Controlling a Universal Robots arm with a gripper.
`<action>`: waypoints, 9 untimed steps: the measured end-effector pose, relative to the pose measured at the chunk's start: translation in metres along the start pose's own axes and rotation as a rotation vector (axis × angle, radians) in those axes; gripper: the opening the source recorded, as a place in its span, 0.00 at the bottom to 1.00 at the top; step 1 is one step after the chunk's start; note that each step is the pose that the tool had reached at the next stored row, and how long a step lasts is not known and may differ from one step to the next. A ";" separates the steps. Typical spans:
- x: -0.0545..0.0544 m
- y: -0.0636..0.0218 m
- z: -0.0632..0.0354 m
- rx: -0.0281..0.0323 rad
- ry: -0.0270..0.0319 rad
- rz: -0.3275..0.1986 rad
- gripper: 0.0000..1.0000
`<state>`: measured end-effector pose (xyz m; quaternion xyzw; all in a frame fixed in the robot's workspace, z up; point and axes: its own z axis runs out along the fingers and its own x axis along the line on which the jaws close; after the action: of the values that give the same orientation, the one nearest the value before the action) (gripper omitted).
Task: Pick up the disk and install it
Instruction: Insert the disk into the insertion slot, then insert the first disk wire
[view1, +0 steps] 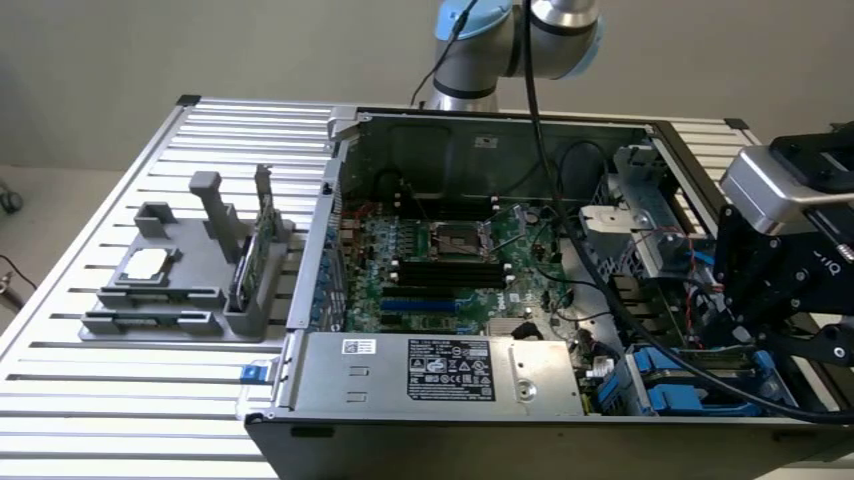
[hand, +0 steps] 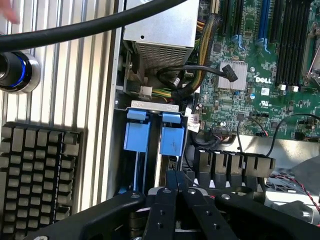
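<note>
My gripper (hand: 176, 178) is shut, its two black fingers pressed together with nothing between them. It hovers over the drive bay at the front corner of the open computer case (view1: 334, 200), on the exterior view's right (view1: 737, 335). Two blue carriers stand side by side in the bay's slots. The one closest to my fingertips is the disk's carrier (hand: 171, 140), also visible in the exterior view (view1: 681, 385). Its silver body is hidden down in the slot. The second carrier (hand: 136, 135) sits just beside it.
The power supply (view1: 454, 370) lies along the case's front, the motherboard (view1: 441, 250) behind it. A grey fixture (view1: 160, 300) on the slatted table holds a CPU chip (view1: 147, 265) and a circuit card (view1: 263, 240). A keyboard (hand: 35, 175) lies beside the case, and a thick black cable (hand: 75, 30) hangs across over the open case.
</note>
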<state>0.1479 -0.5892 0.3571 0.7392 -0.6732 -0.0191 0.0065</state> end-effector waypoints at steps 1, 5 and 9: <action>0.000 0.0000 0.0000 0.0000 0.0000 0.000 0.11; 0.000 0.0000 0.0000 0.0000 0.0000 0.000 0.11; 0.000 0.0000 -0.0001 0.0000 0.0000 0.000 0.11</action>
<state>0.1479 -0.5893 0.3573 0.7392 -0.6732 -0.0191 0.0065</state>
